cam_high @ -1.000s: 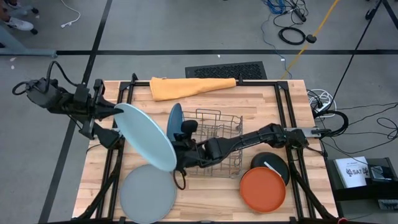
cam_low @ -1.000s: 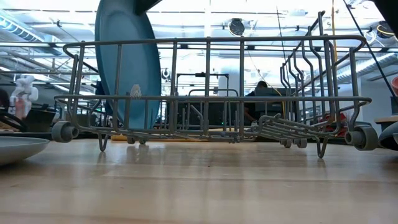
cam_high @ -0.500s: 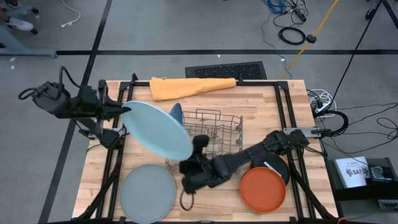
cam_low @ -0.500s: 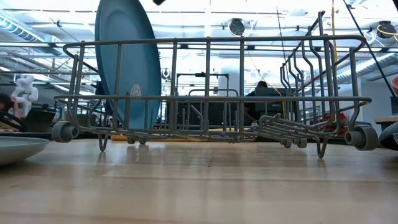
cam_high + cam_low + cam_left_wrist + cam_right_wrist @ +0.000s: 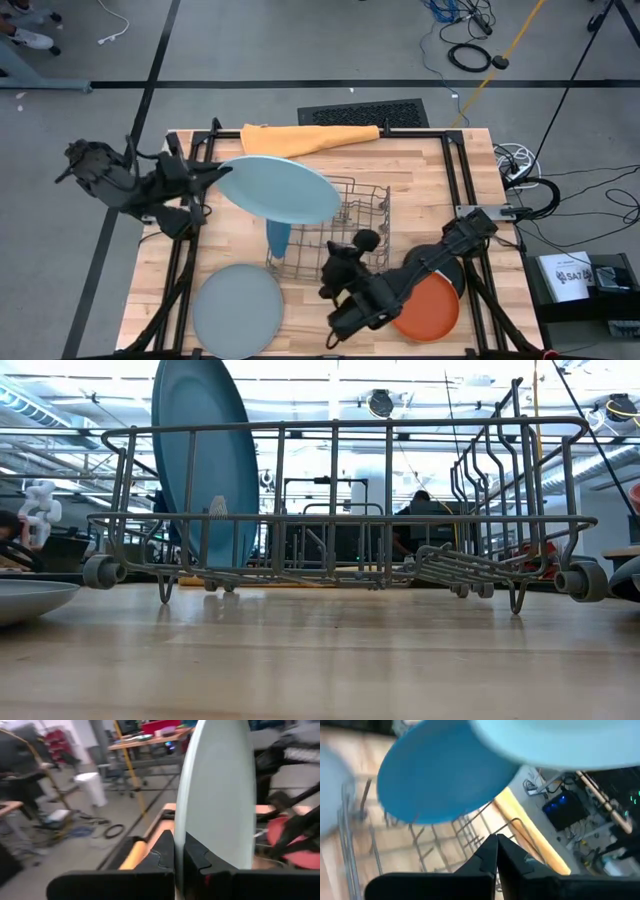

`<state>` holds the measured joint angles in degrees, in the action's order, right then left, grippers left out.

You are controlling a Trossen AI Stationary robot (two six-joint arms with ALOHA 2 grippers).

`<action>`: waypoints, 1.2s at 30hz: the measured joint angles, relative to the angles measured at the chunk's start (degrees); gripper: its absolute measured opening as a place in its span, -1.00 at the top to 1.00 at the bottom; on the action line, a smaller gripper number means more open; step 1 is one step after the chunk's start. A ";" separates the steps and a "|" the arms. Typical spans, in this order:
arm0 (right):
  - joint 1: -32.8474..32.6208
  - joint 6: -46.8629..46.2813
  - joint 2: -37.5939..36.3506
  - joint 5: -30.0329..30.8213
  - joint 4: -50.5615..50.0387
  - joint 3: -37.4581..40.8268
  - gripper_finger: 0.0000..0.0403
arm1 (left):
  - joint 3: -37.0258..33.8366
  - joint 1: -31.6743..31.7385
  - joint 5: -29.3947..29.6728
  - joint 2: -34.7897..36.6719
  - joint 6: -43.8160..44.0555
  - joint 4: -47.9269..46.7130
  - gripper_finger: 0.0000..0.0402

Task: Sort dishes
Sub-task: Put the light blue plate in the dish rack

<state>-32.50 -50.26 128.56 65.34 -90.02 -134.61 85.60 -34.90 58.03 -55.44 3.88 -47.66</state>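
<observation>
Sorting in progress, transfer step — read from the table's near edge outward in the high view.

At about 7 o'clock, a grey plate (image 5: 238, 308) lies flat on the table (image 5: 430, 165). At 5 o'clock an orange plate (image 5: 432, 308) rests partly over a black plate (image 5: 440, 262). Between them the right gripper (image 5: 340, 322) hangs well above the near right corner of the wire dish rack (image 5: 360, 205); its fingers are pressed together with nothing between them, and the arm appears to be held clear above the rack.

At table centre, a blue plate (image 5: 277, 236) stands on edge in the rack's 9 o'clock end — the low view shows it upright between the wires (image 5: 205, 460).

Above the rack, toward 10 o'clock, the large light blue plate (image 5: 280, 189) is held aloft, steeply tilted, overhanging the rack's left half. The left gripper (image 5: 203, 172) is clamped tight on that plate's rim at 9 o'clock, as its wrist view confirms (image 5: 180, 857).

Farthest, at 12 o'clock, lies a folded orange cloth (image 5: 305, 139).

Judged step: carrying the light blue plate to a slot. The next move calls for rotating the plate on edge, aligning it with a free slot beside the blue plate, and lowering it without striking that plate or the wires.
</observation>
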 joint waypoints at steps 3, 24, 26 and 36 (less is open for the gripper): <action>-1.17 -4.70 -1.73 4.77 0.24 0.00 1.00 | 0.03 -0.02 3.69 -1.79 -1.16 0.28 1.00; -0.07 9.14 -12.12 24.75 6.76 0.00 0.09 | 0.02 -2.05 5.50 -5.20 -7.87 1.99 1.00; 1.06 11.00 -12.72 24.73 8.08 0.00 0.06 | 0.02 -2.05 5.50 -5.20 -7.87 2.03 1.00; 7.10 30.09 -13.72 15.05 18.57 0.00 0.46 | 0.02 -2.03 5.28 -5.19 -7.88 2.16 1.00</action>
<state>-25.41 -20.16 114.85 80.39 -71.45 -134.61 85.62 -36.93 63.31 -60.63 -4.00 -45.50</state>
